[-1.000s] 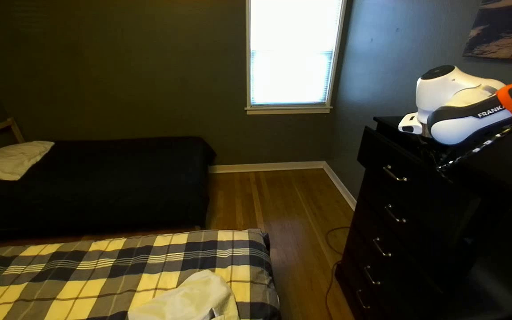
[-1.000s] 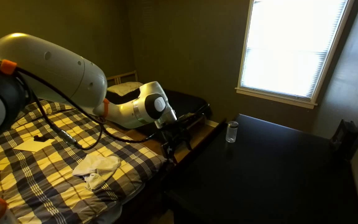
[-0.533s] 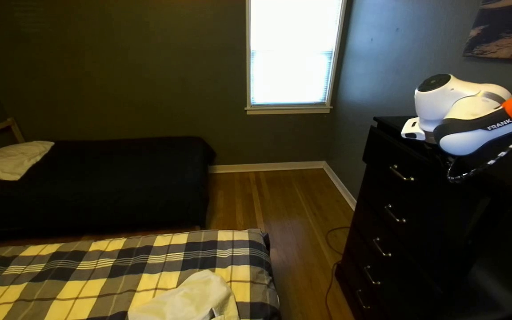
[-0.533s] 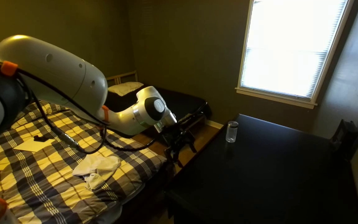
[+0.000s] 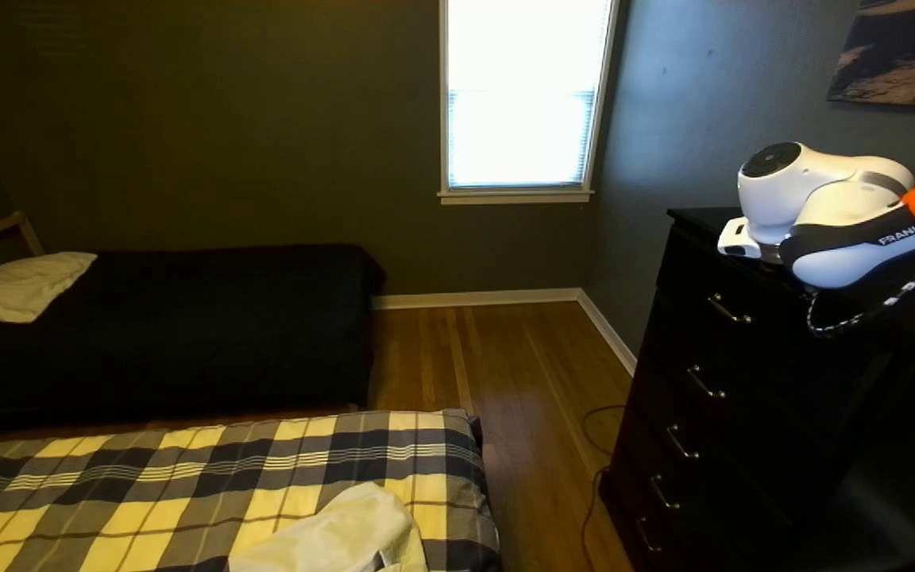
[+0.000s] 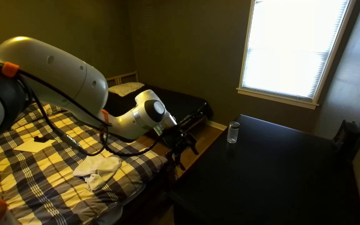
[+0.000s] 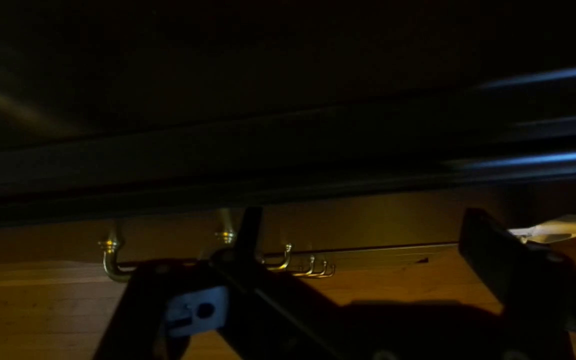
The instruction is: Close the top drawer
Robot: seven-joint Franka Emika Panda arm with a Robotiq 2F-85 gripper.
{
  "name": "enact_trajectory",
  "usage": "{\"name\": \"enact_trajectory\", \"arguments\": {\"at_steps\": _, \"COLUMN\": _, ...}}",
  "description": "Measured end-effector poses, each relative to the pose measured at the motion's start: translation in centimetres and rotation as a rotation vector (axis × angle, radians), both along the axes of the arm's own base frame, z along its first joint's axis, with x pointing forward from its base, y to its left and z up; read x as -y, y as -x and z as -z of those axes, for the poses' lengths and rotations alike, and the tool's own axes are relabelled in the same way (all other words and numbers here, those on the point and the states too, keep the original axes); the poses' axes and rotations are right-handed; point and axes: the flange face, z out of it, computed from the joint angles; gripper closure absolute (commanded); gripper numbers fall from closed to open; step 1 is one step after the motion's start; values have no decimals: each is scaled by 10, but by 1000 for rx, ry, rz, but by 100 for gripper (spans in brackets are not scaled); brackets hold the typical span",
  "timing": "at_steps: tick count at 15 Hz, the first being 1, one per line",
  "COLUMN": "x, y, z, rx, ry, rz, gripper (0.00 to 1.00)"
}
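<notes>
Your claw point(image 7: 365, 225) hangs tilted at the front edge of a black dresser point(image 6: 267, 175), its fingers point(image 7: 493, 250) pointing down. They stand wide apart, and you have hold of nothing between them. The top drawer point(image 5: 684, 266) is just beside the claw; its front looks level, or very nearly so, with the drawers below. You cannot tell whether it is pushed fully home, nor whether a fingertip touches it. The drawer's metal handle point(image 5: 730, 308) is near the claw. In the wrist view a handle shows partly hidden behind one finger, with more handles lined up toward the wood floor point(image 7: 33, 315) below the claw. In an exterior view, the claw is lost in shadow behind your white arm point(image 5: 839, 191).

On the dresser top, well apart from the claw, a clear lidded jar point(image 6: 232, 134) stands upright. Farther from the claw, near the wall, is a boxy object point(image 6: 348, 140) too dark to name. On the claw's side away from the dresser, a bed with a plaid cover point(image 6: 48, 175) carries a crumpled white cloth point(image 6: 97, 170). Beyond the claw, a black-covered bed point(image 5: 187, 334) holds a pale pillow point(image 5: 21, 286); farther off is a bright window point(image 5: 521, 95).
</notes>
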Motion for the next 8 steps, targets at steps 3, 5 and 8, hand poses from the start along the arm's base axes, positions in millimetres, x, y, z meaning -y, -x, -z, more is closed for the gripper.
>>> {"name": "enact_trajectory", "arguments": {"at_steps": 3, "x": -32, "y": 4, "z": 5, "rx": -39, "ry": -92, "rz": -13, "gripper": 0}}
{"name": "enact_trajectory", "arguments": {"at_steps": 5, "x": -61, "y": 8, "z": 3, "rx": -67, "ry": -208, "rz": -5, "gripper": 0}}
{"name": "enact_trajectory", "arguments": {"at_steps": 8, "x": -96, "y": 13, "z": -21, "rx": -48, "ry": -384, "rz": 39, "gripper": 0}}
